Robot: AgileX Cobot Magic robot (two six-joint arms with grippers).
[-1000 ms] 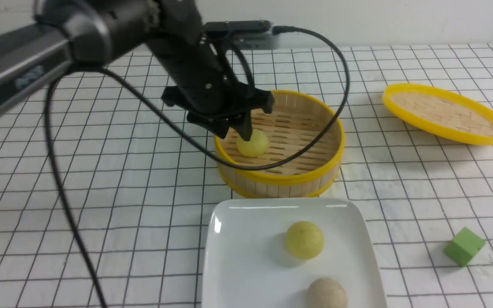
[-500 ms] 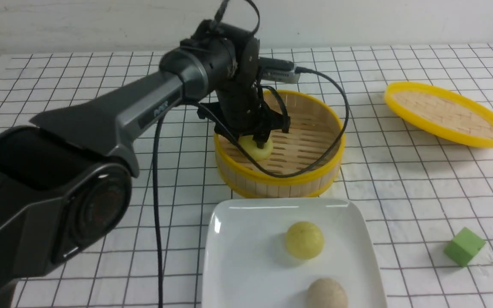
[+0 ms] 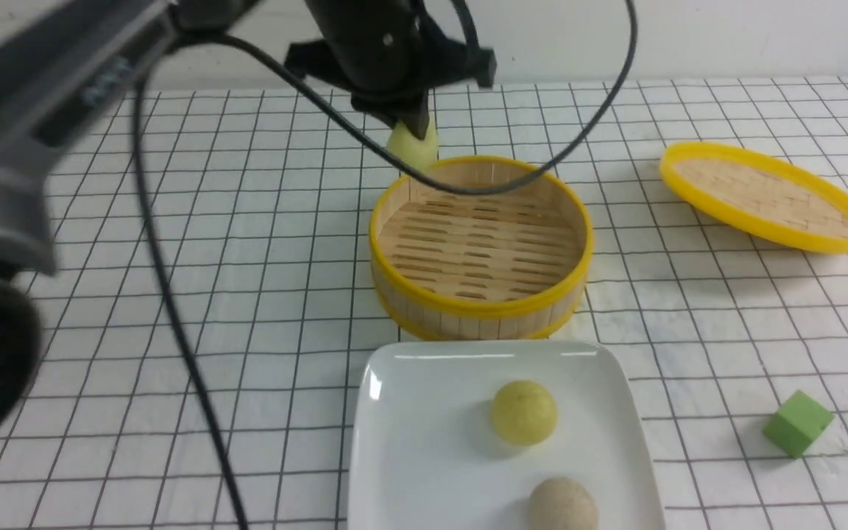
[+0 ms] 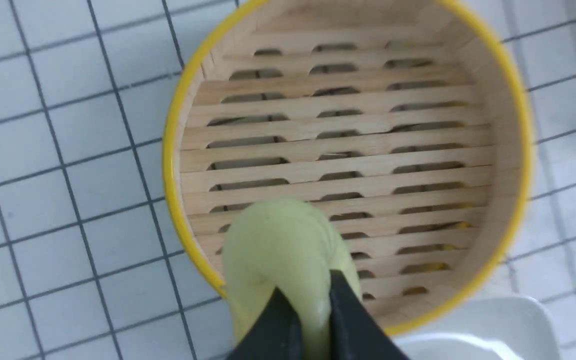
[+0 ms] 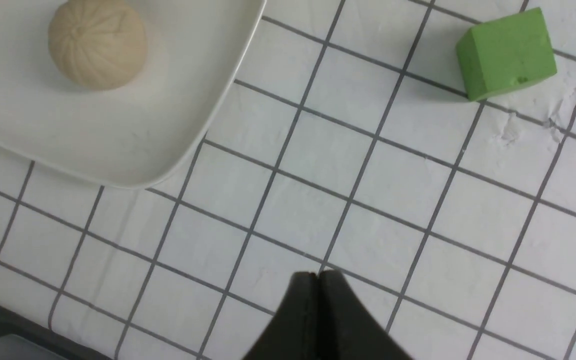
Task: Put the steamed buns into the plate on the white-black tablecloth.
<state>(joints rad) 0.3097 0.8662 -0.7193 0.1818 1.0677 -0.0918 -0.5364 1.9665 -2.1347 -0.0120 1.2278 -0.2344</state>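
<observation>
My left gripper (image 3: 417, 132) is shut on a pale yellow-green steamed bun (image 3: 413, 147) and holds it in the air above the far rim of the steamer basket (image 3: 480, 309). In the left wrist view the bun (image 4: 278, 250) is squeezed between the black fingers (image 4: 348, 315), over the empty basket (image 4: 348, 130). The white plate (image 3: 409, 442) lies near the front on the white-black tablecloth (image 3: 247, 294), with a yellow-green bun (image 3: 523, 412) and a beige bun (image 3: 562, 505) on it. My right gripper (image 5: 317, 280) is shut and empty over the cloth, beside the plate's corner (image 5: 178, 150).
The yellow-rimmed bamboo lid (image 3: 766, 195) lies upside down at the back right. A green cube (image 3: 798, 423) sits on the cloth at the right front, also in the right wrist view (image 5: 507, 52). The left arm's cable (image 3: 174, 324) hangs over the left side.
The left gripper closed on the bun in the basket and lifted it up and out; the basket now holds nothing. The plate and its two buns have not moved.
</observation>
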